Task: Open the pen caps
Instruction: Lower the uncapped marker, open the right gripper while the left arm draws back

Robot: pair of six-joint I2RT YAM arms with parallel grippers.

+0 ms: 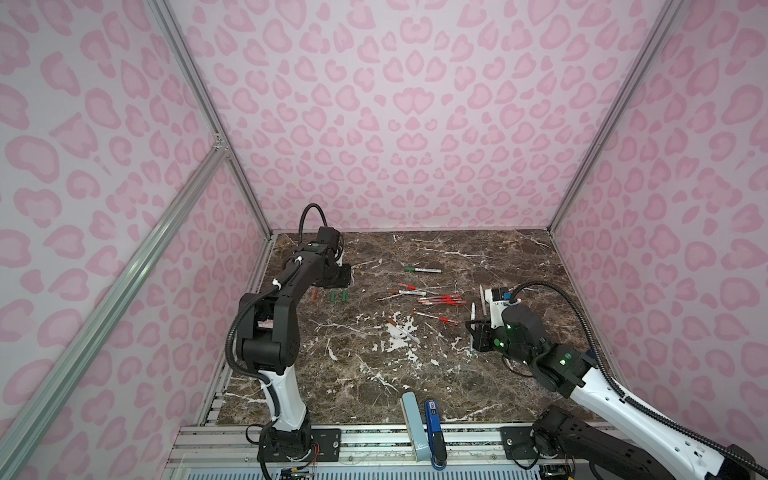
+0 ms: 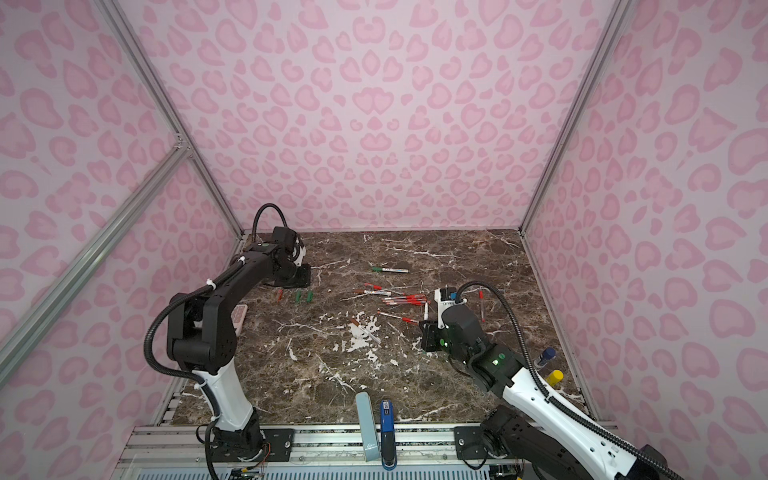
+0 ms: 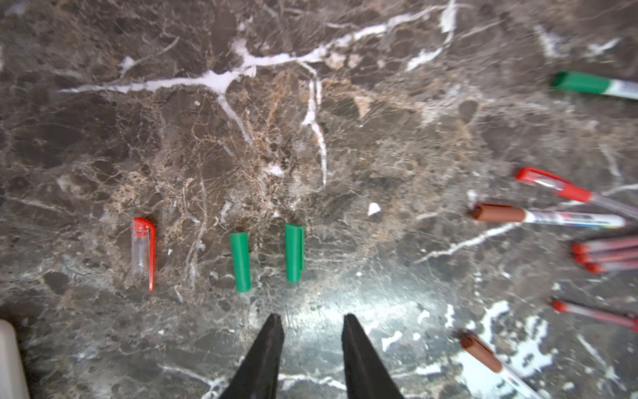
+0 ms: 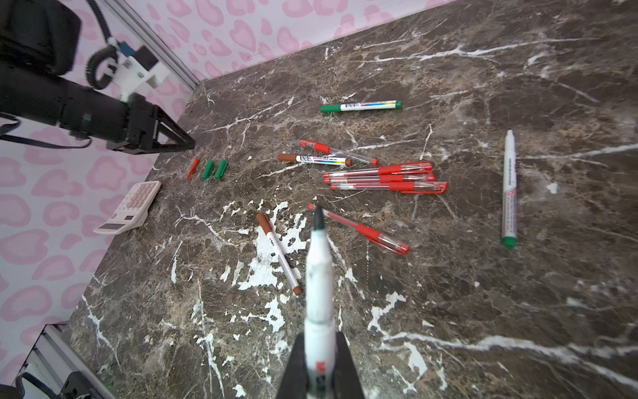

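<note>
Seen from the table's middle in a top view, the pulled caps lie at about 10 o'clock: a green cap (image 3: 240, 262), a second green cap (image 3: 294, 253) and a red cap (image 3: 143, 254), parallel and not touching. We read that tidy row as the drop spot, kept apart from the pens. The left gripper (image 3: 312, 319) hangs just beside the row, fingers spread and empty. At 3 o'clock the right gripper (image 4: 320, 340) is pinched on the barrel of an uncapped marker (image 4: 319, 276), bare tip pointing away from the wrist, probably to keep ink off the table (image 1: 498, 266). Between the arms wait the capped ones: a green-capped marker (image 4: 360, 106) at 12 o'clock, a brown-capped marker (image 4: 314, 159), the red pens (image 4: 383, 178) bunched together. The calculator (image 4: 129, 205) and side wall crowd the 9 o'clock edge; bare marble from 6 to 8 o'clock gives us the freest room.
</note>
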